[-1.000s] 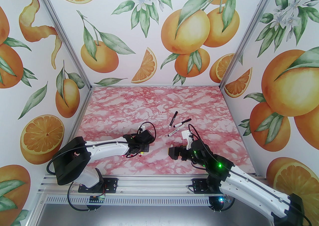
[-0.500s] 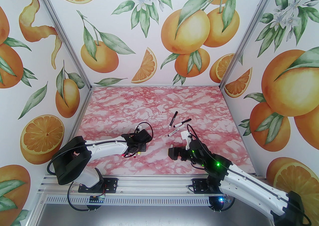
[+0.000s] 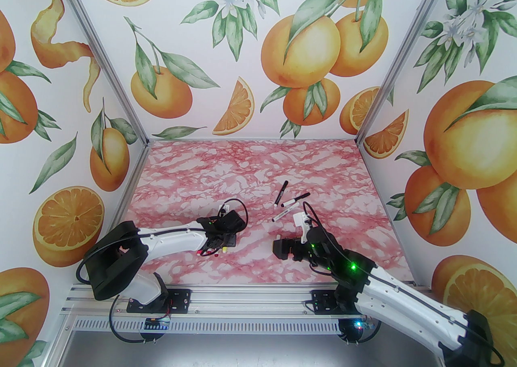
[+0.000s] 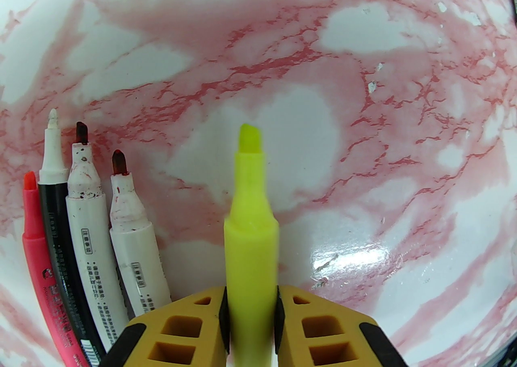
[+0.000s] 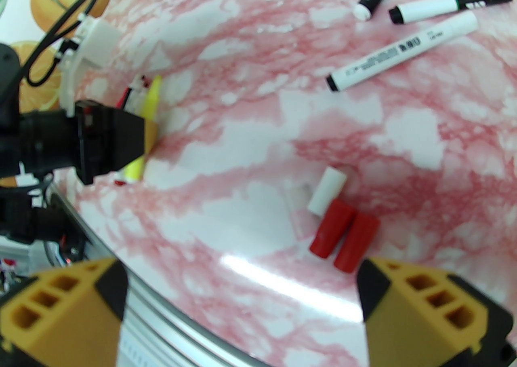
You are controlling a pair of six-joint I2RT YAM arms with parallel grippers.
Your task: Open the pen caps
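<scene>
My left gripper [image 4: 250, 300] is shut on an uncapped neon yellow pen [image 4: 250, 211], its tip pointing away just above the table. Beside it on the left lie several uncapped pens [image 4: 93, 220]: one pink, one black, two white with red tips. My right gripper [image 5: 242, 276] hangs open over loose caps: two red caps [image 5: 343, 234], a white cap [image 5: 327, 189] and a clear one [image 5: 298, 211]. Three capped pens [image 5: 404, 52] lie farther back. In the top view the left gripper [image 3: 218, 245] and right gripper [image 3: 279, 250] sit low near the table's front.
The three capped pens [image 3: 287, 201] lie right of the table's [image 3: 242, 163] middle, just behind the right wrist. Orange-print walls close in the back and both sides. An aluminium rail [image 3: 242, 300] runs along the near edge.
The left gripper has shifted a little to the left with the yellow pen. The right arm has barely moved.
</scene>
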